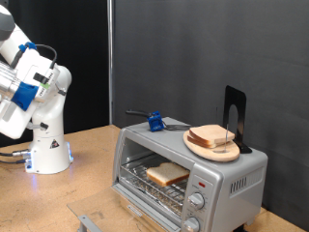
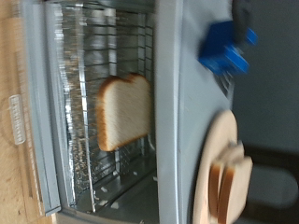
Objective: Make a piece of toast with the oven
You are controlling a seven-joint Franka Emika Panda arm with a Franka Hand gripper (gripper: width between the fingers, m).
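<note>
The silver oven (image 1: 232, 172) stands on the wooden table with its glass door (image 1: 145, 205) folded down open. One slice of toast (image 1: 166, 174) lies flat on the wire rack inside. In the wrist view the toast (image 2: 123, 110) lies on the rack (image 2: 93, 56), seen from above, with the oven's top (image 2: 177, 112) beside it. My arm (image 1: 29, 82) is raised at the exterior view's left, away from the oven. The gripper's fingers show in neither view. Two knobs (image 1: 196, 200) and a red light (image 1: 201, 181) sit on the oven's front.
A wooden plate (image 1: 200, 146) with stacked bread slices (image 1: 214, 136) rests on the oven's top, also in the wrist view (image 2: 210, 159). A blue-handled tool (image 1: 154, 121) lies on the top too. A black upright stand (image 1: 235, 116) is behind the plate. The robot base (image 1: 48, 145) stands at the left.
</note>
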